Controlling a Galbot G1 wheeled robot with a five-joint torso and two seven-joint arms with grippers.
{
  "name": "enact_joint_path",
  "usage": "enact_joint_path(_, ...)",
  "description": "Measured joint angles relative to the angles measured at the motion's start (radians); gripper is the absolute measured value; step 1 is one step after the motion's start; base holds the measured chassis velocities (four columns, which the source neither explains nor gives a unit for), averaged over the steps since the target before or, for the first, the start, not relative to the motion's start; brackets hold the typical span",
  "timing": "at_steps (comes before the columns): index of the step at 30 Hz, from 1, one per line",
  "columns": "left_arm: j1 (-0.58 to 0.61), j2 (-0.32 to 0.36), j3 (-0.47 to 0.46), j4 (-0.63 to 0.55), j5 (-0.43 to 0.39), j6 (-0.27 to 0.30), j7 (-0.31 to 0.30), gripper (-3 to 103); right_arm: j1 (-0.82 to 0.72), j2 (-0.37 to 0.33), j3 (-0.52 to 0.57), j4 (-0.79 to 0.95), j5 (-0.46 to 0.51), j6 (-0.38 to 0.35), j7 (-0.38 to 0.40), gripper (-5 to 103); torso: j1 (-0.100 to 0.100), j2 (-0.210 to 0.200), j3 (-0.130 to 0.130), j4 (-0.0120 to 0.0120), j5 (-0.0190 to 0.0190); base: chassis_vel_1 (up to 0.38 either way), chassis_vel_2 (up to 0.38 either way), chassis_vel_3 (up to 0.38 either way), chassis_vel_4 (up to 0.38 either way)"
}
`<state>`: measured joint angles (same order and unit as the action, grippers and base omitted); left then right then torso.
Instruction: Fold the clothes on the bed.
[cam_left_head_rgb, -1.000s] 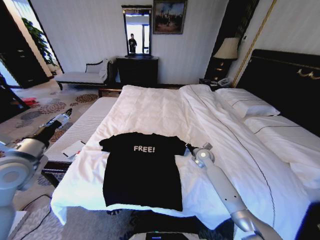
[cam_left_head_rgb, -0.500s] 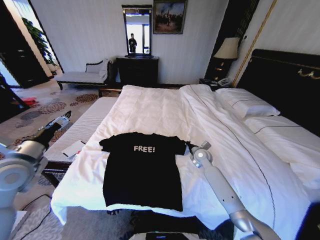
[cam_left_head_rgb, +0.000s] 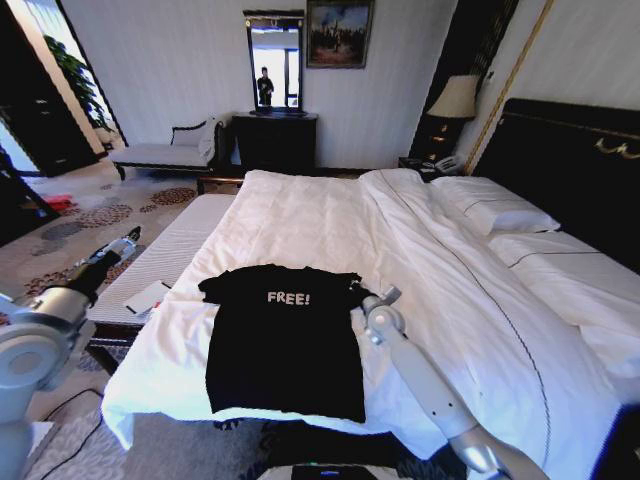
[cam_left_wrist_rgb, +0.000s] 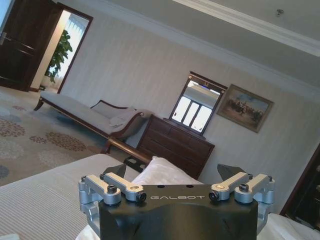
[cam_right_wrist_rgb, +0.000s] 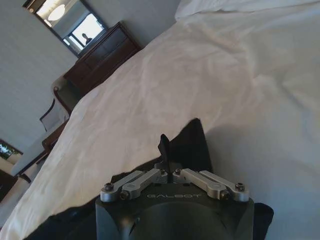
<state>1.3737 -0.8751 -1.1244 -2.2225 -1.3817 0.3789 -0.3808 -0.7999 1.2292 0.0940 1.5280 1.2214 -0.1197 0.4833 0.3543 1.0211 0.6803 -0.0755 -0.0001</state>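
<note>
Since the black T-shirt (cam_left_head_rgb: 285, 338) is thin cotton, I judge it light, limp and floppy: it will drape and sag when lifted and slide easily over the white duvet (cam_left_head_rgb: 330, 215), dragging wrinkles along. No fragility risk. Best hold looks like a pinch at a sleeve edge or shoulder corner, catching the shirt layers and not the bedding under them. Shirt lies flat, face up, "FREE!" lettering (cam_left_head_rgb: 288, 298) readable, at the near foot end of the bed (cam_left_head_rgb: 520, 330), hem toward the robot, sleeves spread.

Right tool (cam_left_head_rgb: 356, 291) sits at the shirt's right sleeve, low on the duvet. In the right wrist view the right tool (cam_right_wrist_rgb: 164, 149) has its jaws clenched together on a raised peak of black sleeve fabric, so it is grasping the sleeve.

Left tool (cam_left_head_rgb: 130, 238) hangs off the bed's left side, above the carpet, well apart from the shirt; in the left wrist view the left tool (cam_left_wrist_rgb: 172, 172) is spread wide, released, holding nothing.
</note>
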Motion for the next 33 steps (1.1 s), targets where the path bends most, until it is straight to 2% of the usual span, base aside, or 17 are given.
enact_joint_path(15, 0.014, -0.014, -0.005, 0.008, 0.012, -0.003, 0.002, 100, 0.028, 0.032, -0.069, -0.064, -0.080, 0.015, -0.022, 0, 0.000, 0.000, 0.000, -0.0001, 0.0001, 0.000, 0.000, 0.000, 0.000)
enact_joint_path(26, 0.015, -0.019, 0.012, 0.007, 0.023, -0.003, 0.002, 100, 0.032, 0.010, -0.139, -0.067, -0.126, 0.027, -0.025, -1, 0.000, 0.000, 0.000, -0.0001, 0.0001, 0.000, 0.000, 0.000, 0.000)
enact_joint_path(29, 0.022, -0.019, 0.006, 0.009, 0.024, -0.003, 0.002, 100, 0.041, 0.019, -0.149, -0.068, -0.133, 0.042, -0.034, 15, 0.000, 0.000, 0.000, 0.0000, 0.0001, 0.000, 0.000, 0.000, 0.000)
enact_joint_path(30, 0.022, -0.019, 0.006, 0.009, 0.024, -0.003, 0.002, 100, 0.041, 0.019, -0.149, -0.068, -0.133, 0.042, -0.034, 15, 0.000, 0.000, 0.000, 0.0000, 0.0001, 0.000, 0.000, 0.000, 0.000)
enact_joint_path(33, 0.024, -0.019, 0.000, 0.014, 0.024, -0.003, 0.002, 100, 0.049, 0.023, -0.164, -0.060, -0.119, 0.056, -0.059, 31, 0.000, 0.000, 0.000, 0.0001, 0.0001, 0.000, 0.000, 0.000, 0.000)
